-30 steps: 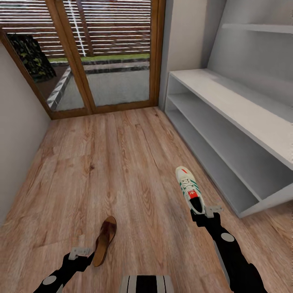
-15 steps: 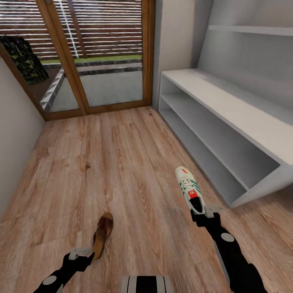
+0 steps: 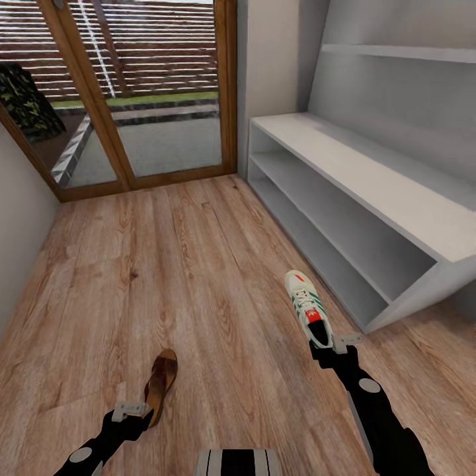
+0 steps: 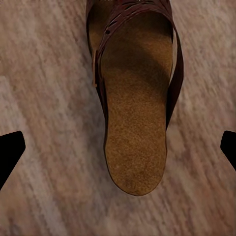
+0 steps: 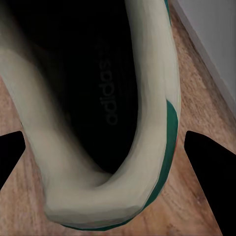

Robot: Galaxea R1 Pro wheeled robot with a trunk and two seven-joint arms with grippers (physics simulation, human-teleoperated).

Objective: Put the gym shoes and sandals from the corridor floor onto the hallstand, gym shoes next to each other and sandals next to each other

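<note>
Swinging rightward, the head camera now takes in more of the hallstand (image 3: 370, 192), whose near end panel has come into fuller view, while both arms and the gym shoe sit at the same places in the picture. From here the main risk, as I judge it, is the shoe catching the rack's front edge or end panel while being carried in, since the gym shoe (image 3: 308, 309) sticks out well ahead of the right hand (image 3: 336, 345) and is gripped only at its heel; a knock could twist it loose and drop it back on the corridor floor (image 3: 185, 264). The sandal (image 3: 160, 382) is not held; it lies on the floor. The right hand is closed on the sneaker's heel collar, a fingertip (image 5: 206, 162) close at either side in the wrist view. The left hand (image 3: 132, 410) is open over the sandal's heel; its fingertips (image 4: 10, 152) appear set wide in the wrist view.
</note>
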